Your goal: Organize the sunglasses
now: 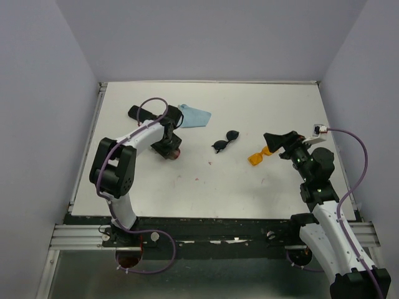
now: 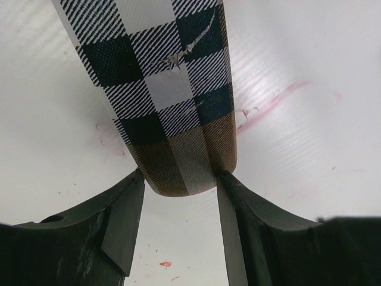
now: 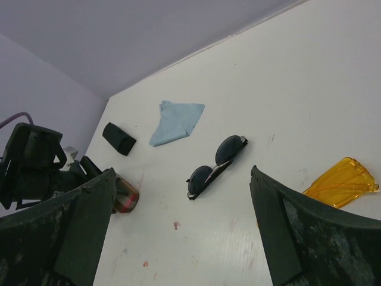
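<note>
The black-framed sunglasses (image 1: pixel 225 141) lie folded at mid-table, seen between my right fingers in the right wrist view (image 3: pixel 217 165). The orange wraparound sunglasses (image 1: pixel 257 157) (image 3: pixel 343 182) lie just right of them, beside my right gripper (image 1: pixel 277 140) (image 3: pixel 181 179), which hovers open and empty. My left gripper (image 1: pixel 169 149) (image 2: pixel 181 179) is down on the table at the left, both fingers pressed against the rounded end of the plaid case (image 2: pixel 172 89) (image 3: pixel 126 199), which is tilted up.
A plain black case (image 1: pixel 138 113) (image 3: pixel 119 138) lies at the back left. A light blue cloth (image 1: pixel 194 116) (image 3: pixel 175 121) rests right of it. Grey walls close the table on three sides. Small red marks dot the white tabletop (image 1: pixel 212 187).
</note>
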Robot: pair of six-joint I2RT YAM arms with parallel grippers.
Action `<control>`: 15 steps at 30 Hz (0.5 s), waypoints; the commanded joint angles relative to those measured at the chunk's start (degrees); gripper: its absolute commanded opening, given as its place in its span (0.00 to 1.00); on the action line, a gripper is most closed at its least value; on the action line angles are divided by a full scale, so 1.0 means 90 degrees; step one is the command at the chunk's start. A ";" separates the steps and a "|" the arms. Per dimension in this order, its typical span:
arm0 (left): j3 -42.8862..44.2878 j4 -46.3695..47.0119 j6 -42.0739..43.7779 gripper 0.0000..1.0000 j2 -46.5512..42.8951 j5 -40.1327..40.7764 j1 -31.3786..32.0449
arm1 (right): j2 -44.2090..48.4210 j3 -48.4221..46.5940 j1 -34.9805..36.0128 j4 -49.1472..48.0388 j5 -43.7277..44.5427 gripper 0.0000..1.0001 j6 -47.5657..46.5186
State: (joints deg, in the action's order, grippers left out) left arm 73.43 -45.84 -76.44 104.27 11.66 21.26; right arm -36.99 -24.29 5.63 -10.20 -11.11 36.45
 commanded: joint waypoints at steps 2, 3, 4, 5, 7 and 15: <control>-0.0249 0.0152 0.0134 0.60 -0.0208 -0.0280 0.0587 | -0.0069 -0.0240 0.0000 0.0020 -0.0376 1.00 0.0013; -0.0268 0.0172 0.0144 0.59 -0.0218 -0.0328 0.0665 | -0.0098 -0.0240 -0.0010 0.0010 -0.0415 1.00 0.0003; -0.0278 0.0230 0.0135 0.60 -0.0247 -0.0377 0.0772 | -0.0118 -0.0250 -0.0010 0.0020 -0.0444 1.00 0.0013; -0.0307 0.0279 0.0144 0.59 -0.0267 -0.0416 0.0870 | -0.0138 -0.0260 -0.0010 0.0020 -0.0464 1.00 0.0013; -0.0317 0.0347 0.0164 0.59 -0.0306 -0.0446 0.1143 | -0.0157 -0.0269 -0.0010 0.0020 -0.0503 1.00 0.0023; -0.0219 0.0319 0.0457 0.63 -0.0774 -0.0075 0.1808 | -0.0206 -0.0269 -0.0010 -0.0010 -0.0591 1.00 0.0013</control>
State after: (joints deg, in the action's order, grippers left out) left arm 71.53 -42.50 -74.48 102.06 9.58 35.75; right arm -38.52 -25.12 5.63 -10.24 -14.52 36.47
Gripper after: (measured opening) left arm 0.598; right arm 0.998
